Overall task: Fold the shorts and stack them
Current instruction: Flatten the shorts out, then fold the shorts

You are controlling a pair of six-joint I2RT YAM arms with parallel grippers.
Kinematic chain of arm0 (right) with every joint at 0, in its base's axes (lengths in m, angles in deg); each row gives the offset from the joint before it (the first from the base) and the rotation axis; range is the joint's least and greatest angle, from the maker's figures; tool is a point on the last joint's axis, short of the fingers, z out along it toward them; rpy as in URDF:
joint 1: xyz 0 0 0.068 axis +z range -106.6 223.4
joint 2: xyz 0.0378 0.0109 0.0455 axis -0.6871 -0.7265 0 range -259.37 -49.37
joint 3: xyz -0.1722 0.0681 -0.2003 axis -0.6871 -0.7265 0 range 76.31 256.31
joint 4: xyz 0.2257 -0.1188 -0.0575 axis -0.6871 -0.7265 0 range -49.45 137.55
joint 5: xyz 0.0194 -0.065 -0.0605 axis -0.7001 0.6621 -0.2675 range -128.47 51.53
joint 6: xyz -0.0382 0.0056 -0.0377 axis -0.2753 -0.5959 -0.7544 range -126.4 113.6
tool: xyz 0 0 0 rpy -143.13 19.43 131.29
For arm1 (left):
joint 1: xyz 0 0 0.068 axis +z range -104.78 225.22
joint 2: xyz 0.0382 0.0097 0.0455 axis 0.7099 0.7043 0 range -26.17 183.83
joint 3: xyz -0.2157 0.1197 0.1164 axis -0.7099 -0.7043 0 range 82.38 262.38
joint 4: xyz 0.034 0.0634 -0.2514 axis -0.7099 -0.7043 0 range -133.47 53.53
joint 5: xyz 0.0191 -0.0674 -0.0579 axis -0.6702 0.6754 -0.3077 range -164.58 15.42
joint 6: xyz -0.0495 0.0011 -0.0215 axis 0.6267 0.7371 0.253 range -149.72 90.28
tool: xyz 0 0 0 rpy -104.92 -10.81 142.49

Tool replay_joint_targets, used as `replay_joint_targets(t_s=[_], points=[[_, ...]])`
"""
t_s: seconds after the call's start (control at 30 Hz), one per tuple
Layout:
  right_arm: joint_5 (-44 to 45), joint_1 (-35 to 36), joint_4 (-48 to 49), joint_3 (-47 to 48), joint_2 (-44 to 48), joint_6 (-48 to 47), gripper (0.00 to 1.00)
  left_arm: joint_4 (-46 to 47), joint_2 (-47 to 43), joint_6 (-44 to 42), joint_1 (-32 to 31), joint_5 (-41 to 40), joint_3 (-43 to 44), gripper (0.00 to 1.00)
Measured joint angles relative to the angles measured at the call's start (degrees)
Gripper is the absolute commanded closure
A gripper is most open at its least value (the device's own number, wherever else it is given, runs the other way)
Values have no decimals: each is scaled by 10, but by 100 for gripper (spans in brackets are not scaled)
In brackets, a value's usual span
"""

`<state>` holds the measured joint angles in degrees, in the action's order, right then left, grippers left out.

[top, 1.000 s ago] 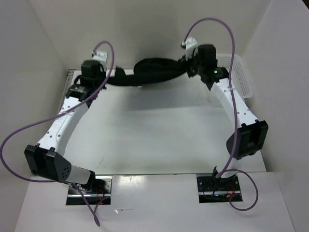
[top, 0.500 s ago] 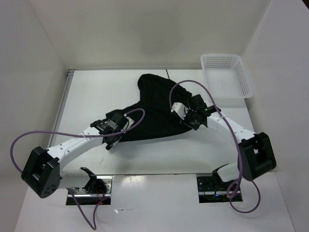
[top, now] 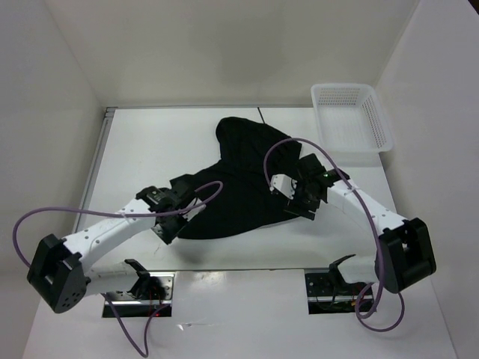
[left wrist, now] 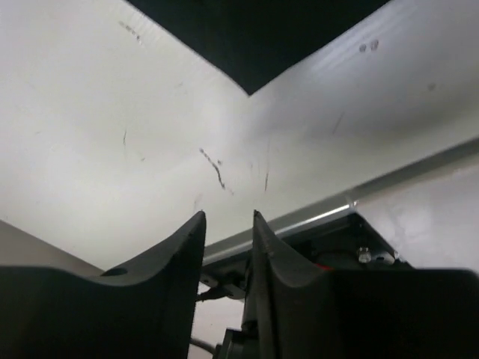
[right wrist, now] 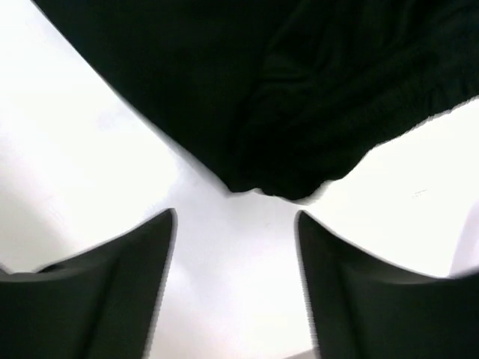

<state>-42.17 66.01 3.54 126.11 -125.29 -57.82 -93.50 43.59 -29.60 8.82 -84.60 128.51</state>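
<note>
Though both claws stand apart and empty, the shorts (top: pixel 239 176) lie mid-table (top: pixel 142 142), spread out from side to side. Their near hem stretches between the left gripper (left wrist: pixel 228 217) and the right gripper (right wrist: pixel 236 215), just ahead of each.

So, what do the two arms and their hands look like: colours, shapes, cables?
The left arm and the right arm are white with bulky black joint housings. A thin purple cable loops loosely along each. The left hand and the right hand each have two black, curved fingers that taper to the tips.
</note>
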Motion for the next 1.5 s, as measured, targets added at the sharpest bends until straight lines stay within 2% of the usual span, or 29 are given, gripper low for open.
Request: replay_joint_targets(t_s=[0.1, 0.23, 0.3, 0.43, 0.5, 0.53, 0.6, 0.67, 0.77, 0.9, 1.13, 1.4, 1.5], points=[[4, 0, -16, 1, 26, 3, 13, -21, -47, 0, 4, -6, 16, 57], [16, 0, -7, 27, 48, 28, 0, 59, -80, 0, 46, -46, 31, 55], [15, 0, 8, 47, 52, 43, 0, 86, -37, -1, 86, -53, 61, 48], [21, 0, 58, 83, 59, 78, 0, 172, 106, 1, 155, -54, 137, 45], [15, 0, 86, 86, 61, 92, 21, 217, 148, 1, 166, -52, 148, 45], [5, 0, 96, 86, 61, 100, 43, 228, 165, 1, 167, -47, 154, 45], [-14, 4, 115, 84, 55, 116, 63, 238, 198, 1, 167, -34, 177, 45], [-26, 17, 147, 69, 42, 130, 80, 256, 229, 0, 163, -21, 199, 45], [-40, 35, 181, 27, 8, 136, 82, 288, 274, 1, 161, -12, 206, 47], [-46, 40, 178, -23, -42, 133, 84, 303, 314, 0, 164, -3, 185, 47], [-35, 40, 173, -48, -66, 97, 86, 348, 302, 1, 176, -7, 136, 48], [-27, 40, 130, -63, -85, 68, 92, 356, 298, 1, 191, -7, 133, 48], [-36, 40, 114, -63, -80, 73, 97, 329, 299, 1, 205, -4, 157, 42]])
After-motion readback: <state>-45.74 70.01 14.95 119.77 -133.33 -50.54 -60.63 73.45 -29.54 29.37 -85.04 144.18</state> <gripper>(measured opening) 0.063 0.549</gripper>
